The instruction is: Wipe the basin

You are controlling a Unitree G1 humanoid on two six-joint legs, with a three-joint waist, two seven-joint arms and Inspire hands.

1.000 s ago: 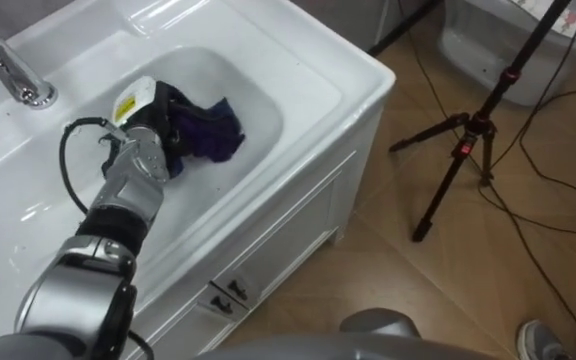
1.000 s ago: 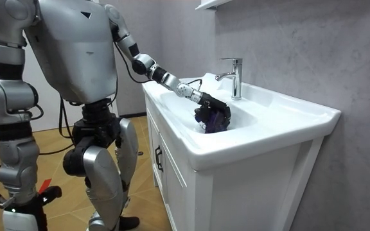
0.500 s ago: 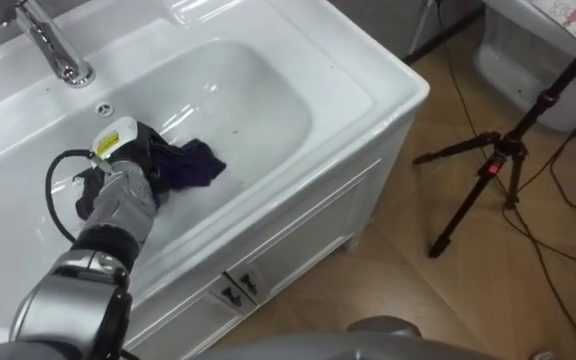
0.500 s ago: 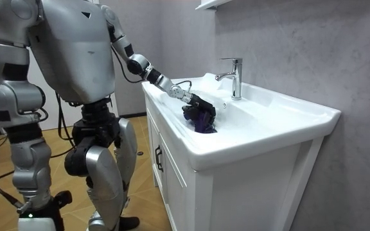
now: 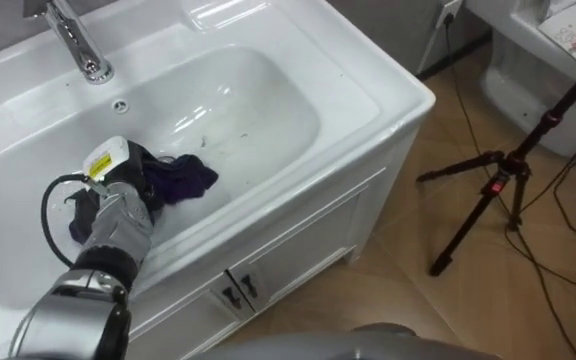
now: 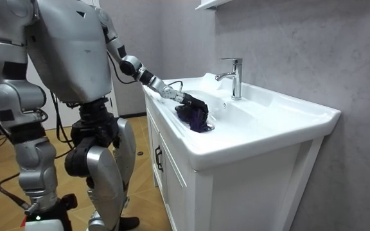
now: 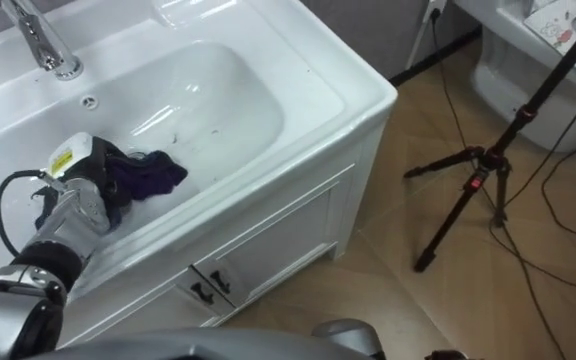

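The white basin (image 5: 268, 110) is set in a white vanity, with a chrome faucet (image 5: 78, 45) at its far rim. A dark purple cloth (image 5: 183, 180) lies bunched on the basin floor near the front wall. My left hand (image 5: 128, 185) reaches in from the lower left, its dark fingers curled into the cloth. The room view has the same hand (image 6: 184, 101) low in the basin on the cloth (image 6: 198, 120), well to the left of the faucet (image 6: 235, 77). My right hand (image 6: 42, 204) hangs low at my side at the room view's left.
I stand at the vanity's front. A black tripod (image 5: 493, 185) stands on the wooden floor at the right, with cables trailing round it. The cabinet front below the basin has small dark handles (image 5: 236, 290). A white fixture (image 5: 558, 70) stands at the upper right.
My left hand has dragged the cloth from the basin's middle toward its left end, leftward in the room view. The eye views have shifted with my head.
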